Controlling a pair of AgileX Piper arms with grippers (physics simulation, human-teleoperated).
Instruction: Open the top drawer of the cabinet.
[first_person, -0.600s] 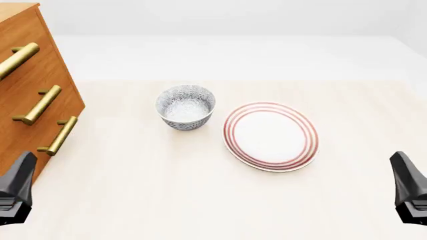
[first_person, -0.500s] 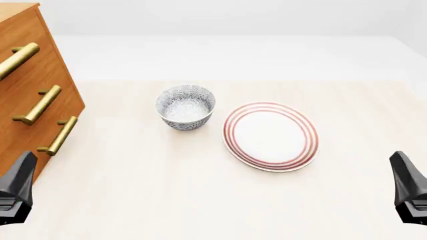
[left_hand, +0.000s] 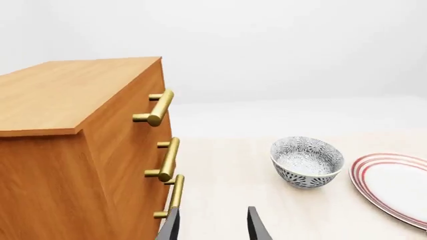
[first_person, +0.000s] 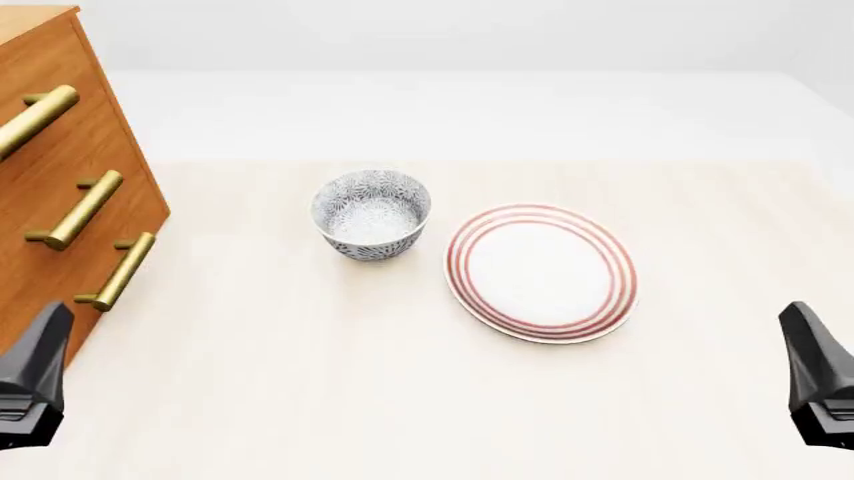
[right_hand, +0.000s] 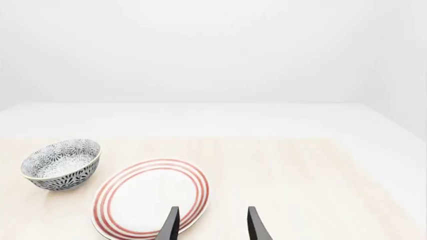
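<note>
At the lower left corner of the front view the left gripper (first_person: 30, 385) sits low, its two dark fingers (left_hand: 255, 225) spread with a gap between them and nothing held. At the lower right corner the right gripper (first_person: 817, 385) is likewise parted and empty. Farther up the pale table (first_person: 400, 400), a white plate (first_person: 541, 272) with red rings lies right of centre, a patterned bowl (first_person: 372, 214) just left of it. The cabinet (first_person: 47, 250) fills the left edge; the top drawer (first_person: 27, 95), at the upper left, is closed flush, its brass handle (first_person: 36, 118) untouched
</note>
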